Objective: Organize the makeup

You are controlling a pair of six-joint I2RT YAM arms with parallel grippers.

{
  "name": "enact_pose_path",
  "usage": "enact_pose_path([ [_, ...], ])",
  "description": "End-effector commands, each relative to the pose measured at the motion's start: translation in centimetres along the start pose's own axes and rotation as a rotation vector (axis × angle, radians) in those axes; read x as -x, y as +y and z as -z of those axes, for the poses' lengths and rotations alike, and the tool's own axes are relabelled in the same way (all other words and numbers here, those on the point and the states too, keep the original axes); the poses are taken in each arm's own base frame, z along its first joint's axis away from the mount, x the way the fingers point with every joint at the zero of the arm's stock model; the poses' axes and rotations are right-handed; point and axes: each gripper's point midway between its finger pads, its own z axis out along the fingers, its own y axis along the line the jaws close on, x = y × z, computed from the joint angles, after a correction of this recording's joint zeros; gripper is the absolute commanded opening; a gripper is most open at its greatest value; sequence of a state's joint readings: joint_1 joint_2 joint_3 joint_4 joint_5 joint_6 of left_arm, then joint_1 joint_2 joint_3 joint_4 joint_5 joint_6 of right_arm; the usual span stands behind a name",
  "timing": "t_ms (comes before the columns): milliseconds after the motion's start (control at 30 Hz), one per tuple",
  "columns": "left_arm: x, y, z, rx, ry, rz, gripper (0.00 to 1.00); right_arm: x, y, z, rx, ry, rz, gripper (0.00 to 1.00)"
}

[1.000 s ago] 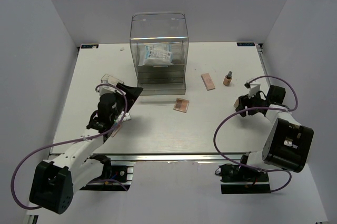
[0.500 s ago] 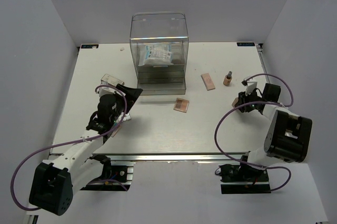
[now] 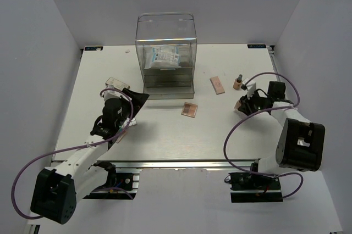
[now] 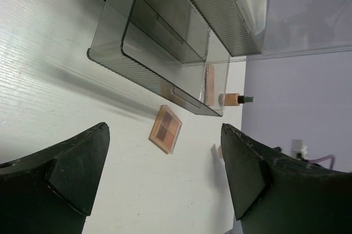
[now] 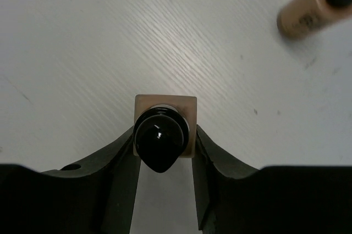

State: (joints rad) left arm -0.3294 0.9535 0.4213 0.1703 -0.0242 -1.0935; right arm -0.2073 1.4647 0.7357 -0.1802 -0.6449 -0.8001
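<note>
My right gripper (image 5: 164, 151) is shut on a tan dark-capped bottle (image 5: 165, 121), seen cap-on between the fingers just above the table; in the top view the gripper (image 3: 242, 104) is at the right. A second tan bottle (image 3: 237, 83) stands just beyond it and also shows in the right wrist view (image 5: 308, 9). A flat peach palette (image 3: 217, 85) lies right of the drawer box and a small square palette (image 3: 189, 110) of four pans in front of it. A white-blue packet (image 3: 164, 58) lies inside the box. My left gripper (image 3: 132, 95) is open and empty, left of the box.
The tall clear acrylic drawer box (image 3: 165, 53) stands at the back centre, its lowest drawer (image 4: 159, 74) pulled out. A clear flat piece (image 3: 114, 82) lies by the left gripper. The table's right edge is close to the right arm.
My right gripper has swung left and a little farther out, towards the standing bottle. The left arm has not moved.
</note>
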Motion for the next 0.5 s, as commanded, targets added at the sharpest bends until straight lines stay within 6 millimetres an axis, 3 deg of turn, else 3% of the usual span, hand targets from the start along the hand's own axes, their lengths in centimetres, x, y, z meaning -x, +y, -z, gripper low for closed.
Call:
enact_pose_path([
  [0,0.7,-0.7,-0.2,-0.001,-0.011,-0.046,0.92,7.0,1.0,0.7,0.06,-0.107,0.256,0.0],
  [67,0.8,-0.9,-0.3,0.003,-0.002,-0.073,0.91,9.2,3.1,0.1,0.114,-0.097,0.335,0.0],
  [133,0.9,-1.0,-0.4,0.013,0.005,-0.093,0.92,13.5,3.7,0.1,0.118,-0.128,0.422,0.0],
  [167,1.0,-1.1,-0.4,0.014,0.003,-0.114,0.91,14.5,5.4,-0.7,0.164,-0.102,0.447,0.0],
  [200,1.0,-1.1,-0.4,0.016,0.003,-0.121,0.91,18.0,5.1,-0.2,0.144,-0.138,0.496,0.0],
  [233,1.2,-1.1,-0.3,0.019,-0.001,-0.13,0.91,19.7,5.6,-0.2,0.152,-0.138,0.525,0.0],
  [267,1.3,-1.2,-0.2,0.02,-0.002,-0.144,0.91,19.3,7.5,-1.5,0.224,-0.065,0.529,0.0],
  [300,1.5,-1.2,-0.2,0.023,-0.011,-0.149,0.92,20.3,8.0,-1.8,0.242,-0.047,0.555,0.0],
  [333,1.6,-1.2,0.0,0.024,-0.012,-0.155,0.91,24.5,9.0,-1.4,0.241,-0.086,0.626,0.0],
  [367,1.7,-1.3,0.1,0.022,-0.017,-0.164,0.92,24.2,9.0,-3.1,0.255,-0.021,0.63,0.0],
  [400,1.8,-1.4,0.2,0.021,-0.021,-0.169,0.92,23.8,9.9,-3.2,0.293,0.042,0.634,0.0],
  [433,1.8,-1.2,0.3,0.029,-0.019,-0.173,0.91,27.2,11.1,-2.9,0.284,0.01,0.716,0.0],
  [467,2.0,-1.5,0.5,0.022,-0.025,-0.182,0.91,26.4,11.0,-4.9,0.287,0.088,0.731,0.0],
])
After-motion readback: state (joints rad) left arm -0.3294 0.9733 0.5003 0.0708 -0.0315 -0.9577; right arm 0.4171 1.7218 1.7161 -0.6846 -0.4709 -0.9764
